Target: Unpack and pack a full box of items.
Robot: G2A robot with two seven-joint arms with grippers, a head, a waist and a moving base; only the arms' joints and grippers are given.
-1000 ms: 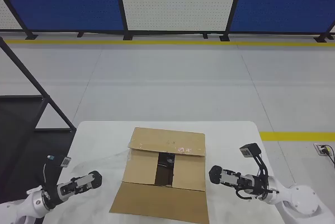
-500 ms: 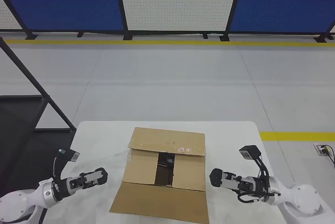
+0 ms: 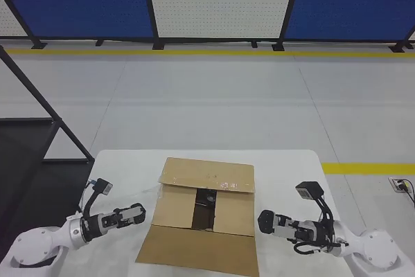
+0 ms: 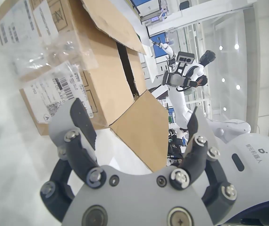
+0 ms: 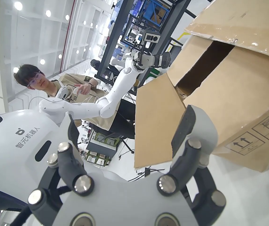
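Cardboard box [image 3: 206, 208]: mid-desk [image 3: 124, 173], top flaps parted on a dark gap. Left hand [image 3: 139, 212]: near box's left side, spread wide, empty. Right hand [image 3: 265, 220]: near box's right side, likewise.

Two tools (left tool [image 3: 139, 212], right tool [image 3: 265, 220]), one box [image 3: 233, 211], one table [image 3: 283, 172].

The table [image 3: 124, 173] is viewed from overhead; the shared box [image 3: 172, 208] is framed closely from opposite sides by low wrist cameras.
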